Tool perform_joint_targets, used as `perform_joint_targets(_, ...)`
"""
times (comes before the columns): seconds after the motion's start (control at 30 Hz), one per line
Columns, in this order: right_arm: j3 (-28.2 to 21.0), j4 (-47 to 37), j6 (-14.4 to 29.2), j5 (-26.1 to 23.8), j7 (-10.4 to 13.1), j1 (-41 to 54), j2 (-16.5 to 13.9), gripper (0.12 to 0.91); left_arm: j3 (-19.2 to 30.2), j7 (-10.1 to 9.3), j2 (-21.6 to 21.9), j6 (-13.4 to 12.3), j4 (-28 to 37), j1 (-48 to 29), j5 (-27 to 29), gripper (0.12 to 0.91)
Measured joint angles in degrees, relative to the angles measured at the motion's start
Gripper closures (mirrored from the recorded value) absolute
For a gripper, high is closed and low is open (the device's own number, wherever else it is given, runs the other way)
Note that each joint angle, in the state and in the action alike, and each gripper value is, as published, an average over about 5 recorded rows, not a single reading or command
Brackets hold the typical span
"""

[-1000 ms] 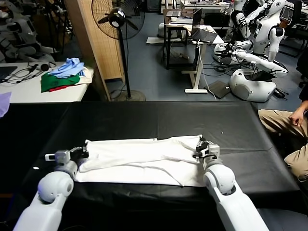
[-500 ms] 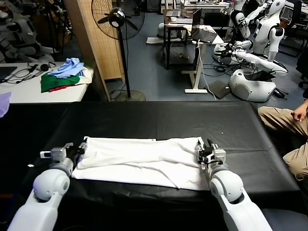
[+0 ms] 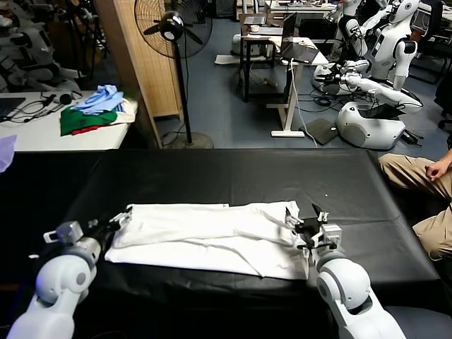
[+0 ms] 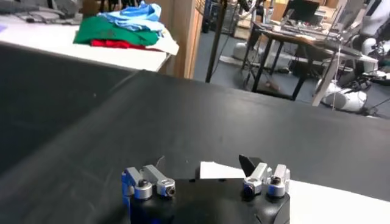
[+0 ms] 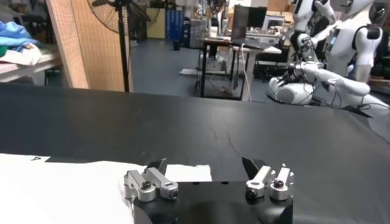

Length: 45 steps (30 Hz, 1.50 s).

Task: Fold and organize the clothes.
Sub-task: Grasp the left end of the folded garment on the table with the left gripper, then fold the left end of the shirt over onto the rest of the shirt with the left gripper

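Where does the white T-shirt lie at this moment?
In the head view, the white T-shirt lies folded on the black table, near its front edge, between the left gripper and the right gripper.

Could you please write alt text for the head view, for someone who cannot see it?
A folded white T-shirt lies flat on a black table. The left gripper and right gripper sit open at its two ends, holding nothing.

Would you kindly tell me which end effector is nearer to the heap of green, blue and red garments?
Left. The left end effector sits at the white T-shirt's left end, on the heap's side; the right end effector is at the opposite end.
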Motion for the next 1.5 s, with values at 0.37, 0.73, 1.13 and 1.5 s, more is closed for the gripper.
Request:
perform_joint_targets(0.37, -0.1, 0.4, 0.3, -0.2, -0.7, -0.4, -0.1, 0.227, -0.1, 2.87, -2.6, -3.2, -0.5, 5.1, 3.9, 0.302)
perform_joint_targets(0.73, -0.1, 1.6, 0.3, -0.5, -2.0, -1.0, 0.2, 0.227, 0.1, 4.32, -4.1, -2.2, 0.2, 5.7, 3.1, 0.859)
perform_joint_targets(1.13, 1.3, 3.5, 0.1, -0.3, -1.7, -2.4, 0.3, 0.227, -1.3, 6.99, 0.9, -13.6, 3.5, 7.3, 33.9, 0.886)
perform_joint_targets(1.5, 1.9, 4.7, -0.3, -0.8, -1.1, -3.8, 1.1, 0.227, -4.1, 7.35, 8.2, -14.3, 2.3, 10.0, 41.6, 0.886)
